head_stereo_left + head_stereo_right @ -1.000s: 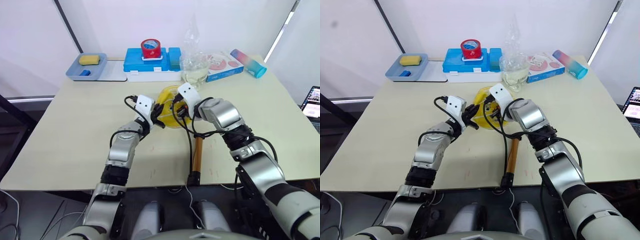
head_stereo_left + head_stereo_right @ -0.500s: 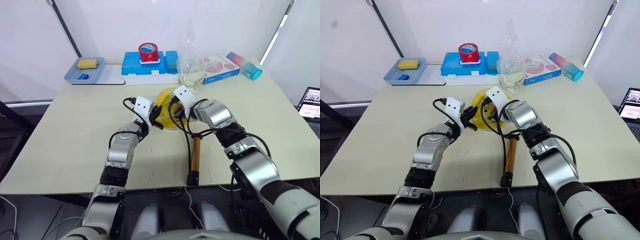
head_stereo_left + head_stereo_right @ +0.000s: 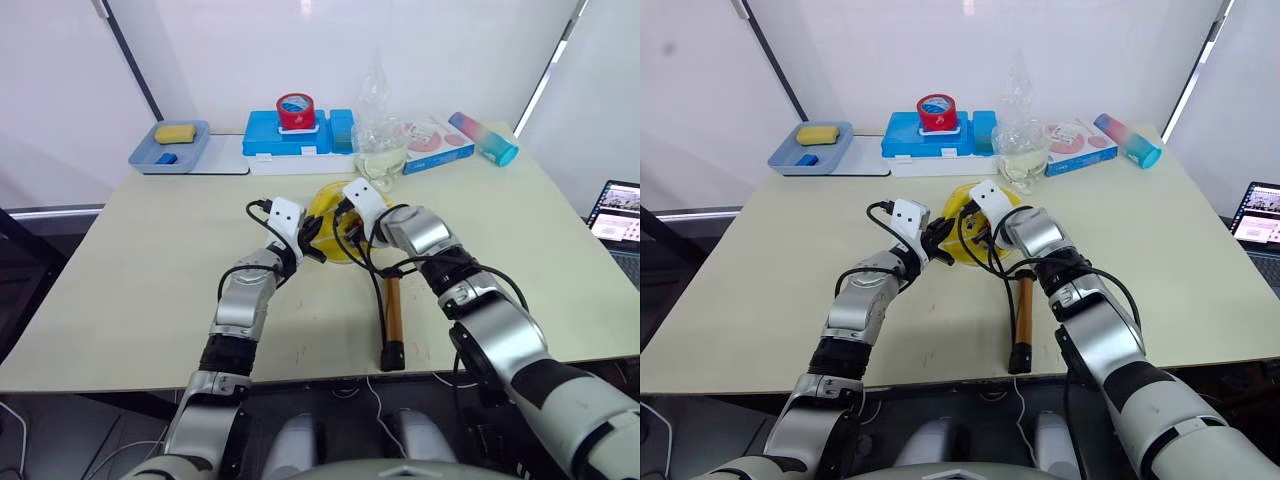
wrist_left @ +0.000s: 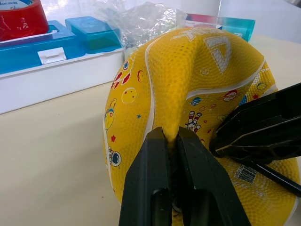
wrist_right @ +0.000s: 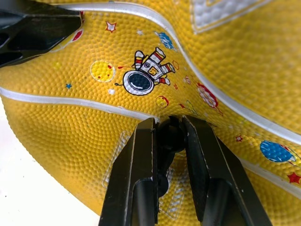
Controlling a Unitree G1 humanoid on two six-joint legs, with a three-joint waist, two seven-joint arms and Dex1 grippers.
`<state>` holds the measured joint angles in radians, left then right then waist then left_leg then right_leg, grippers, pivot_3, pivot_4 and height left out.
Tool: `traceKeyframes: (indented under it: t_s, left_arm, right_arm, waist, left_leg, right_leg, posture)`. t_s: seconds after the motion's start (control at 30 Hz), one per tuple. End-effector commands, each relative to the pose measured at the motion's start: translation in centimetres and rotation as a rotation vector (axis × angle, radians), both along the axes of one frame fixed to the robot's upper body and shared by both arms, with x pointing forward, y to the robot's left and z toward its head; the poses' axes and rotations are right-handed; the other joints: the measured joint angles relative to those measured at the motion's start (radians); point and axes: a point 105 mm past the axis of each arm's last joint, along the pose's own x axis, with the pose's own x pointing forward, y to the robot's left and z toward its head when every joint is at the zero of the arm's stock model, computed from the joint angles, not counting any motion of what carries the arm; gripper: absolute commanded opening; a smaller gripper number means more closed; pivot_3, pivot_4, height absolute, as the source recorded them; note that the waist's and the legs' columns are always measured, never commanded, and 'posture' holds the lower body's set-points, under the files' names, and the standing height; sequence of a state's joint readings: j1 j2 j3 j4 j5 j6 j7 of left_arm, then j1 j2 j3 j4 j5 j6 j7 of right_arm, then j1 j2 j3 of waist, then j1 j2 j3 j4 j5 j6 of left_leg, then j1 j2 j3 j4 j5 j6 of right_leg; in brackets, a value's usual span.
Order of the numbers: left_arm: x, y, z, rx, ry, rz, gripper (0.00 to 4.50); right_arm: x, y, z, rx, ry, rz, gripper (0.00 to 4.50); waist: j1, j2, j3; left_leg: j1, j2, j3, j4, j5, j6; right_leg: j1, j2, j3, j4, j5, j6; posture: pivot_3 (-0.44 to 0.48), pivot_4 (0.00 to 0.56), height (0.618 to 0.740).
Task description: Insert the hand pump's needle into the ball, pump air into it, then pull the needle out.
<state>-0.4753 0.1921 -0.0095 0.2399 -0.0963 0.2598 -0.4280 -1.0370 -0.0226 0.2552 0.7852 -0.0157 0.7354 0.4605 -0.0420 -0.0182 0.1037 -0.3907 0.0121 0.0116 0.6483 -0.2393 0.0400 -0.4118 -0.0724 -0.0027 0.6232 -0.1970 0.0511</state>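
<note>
Since the earlier frames the two arms are seen a little further down in the head views, but the whole scene has shifted with them, so a camera move is indicated; both pincers are kept on the ball as before.

The ball (image 3: pixel 335 212) — yellow, saggy, with white lines and small printed marks — is found on the desk (image 3: pixel 130 260) near its middle. The left pincer (image 4: pixel 171 141) is closed on a raised fold of the ball's skin, at the ball's 9 o'clock side in the head views. The right pincer (image 5: pixel 168 134) is closed narrowly on the small black fitting of the needle (image 5: pixel 169 136), which is pressed against the ball's surface just below an astronaut print; the metal tip itself cannot be made out.

The hand pump (image 3: pixel 393 310) is laid on the desk at 5 o'clock from the ball, near the front edge, with its black hose (image 3: pixel 378 290) running up toward the right pincer.

At 12 o'clock — behind the ball — a blue box (image 3: pixel 290 135) with a red tape roll (image 3: pixel 295 107) on it is seen.
</note>
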Motion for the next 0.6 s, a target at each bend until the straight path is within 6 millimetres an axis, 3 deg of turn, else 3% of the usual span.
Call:
traceKeyframes:
  t_s: [0.03,0.27,0.53,0.57,0.6]
  left_arm:
    - [-0.6,-1.6,-0.2,0.008,0.004,-0.067,0.00]
    - [-0.4,-1.4,-0.2,0.016,0.003,-0.073,0.00]
    - [-0.2,-1.2,0.0,0.031,0.002,-0.087,0.00]
    - [-0.2,-1.2,0.0,0.032,0.001,-0.089,0.00]
    - [-0.2,-1.2,0.0,0.032,0.001,-0.091,0.00]
  right_arm:
    - [-1.5,-4.1,-6.1,-0.103,0.193,-0.130,0.29]
    - [-0.4,-2.9,-0.6,0.028,0.064,-0.067,0.29]
    - [-2.2,-3.2,1.9,0.031,-0.056,0.018,0.29]
    - [-2.3,-3.2,2.4,0.039,-0.082,0.025,1.09]
    - [-2.4,-3.3,2.8,0.043,-0.107,0.032,1.39]
  waist:
    - [0.000,0.000,0.000]
    - [0.003,0.006,0.010]
    - [0.032,0.014,0.028]
    - [0.033,0.014,0.030]
    - [0.034,0.014,0.030]
  left_leg:
    - [0.000,0.000,0.000,0.000,0.000,0.000]
    - [-0.003,0.000,-0.002,0.001,0.000,0.000]
    - [-0.013,-0.003,-0.006,0.000,0.003,0.005]
    - [-0.014,-0.004,-0.007,0.000,0.003,0.005]
    - [-0.015,-0.004,-0.008,0.000,0.003,0.005]
  right_leg:
    - [0.000,0.000,0.000,0.000,0.000,0.000]
    - [-0.001,-0.001,-0.002,-0.002,0.000,0.000]
    - [-0.005,-0.003,-0.009,-0.002,-0.002,0.000]
    - [-0.006,-0.003,-0.009,-0.002,-0.002,0.000]
    - [-0.006,-0.004,-0.010,-0.003,-0.002,0.000]
  posture:
    - [0.000,0.150,0.739]
    - [0.000,0.150,0.739]
    - [0.000,0.150,0.739]
    - [0.000,0.150,0.739]
    - [0.000,0.150,0.739]
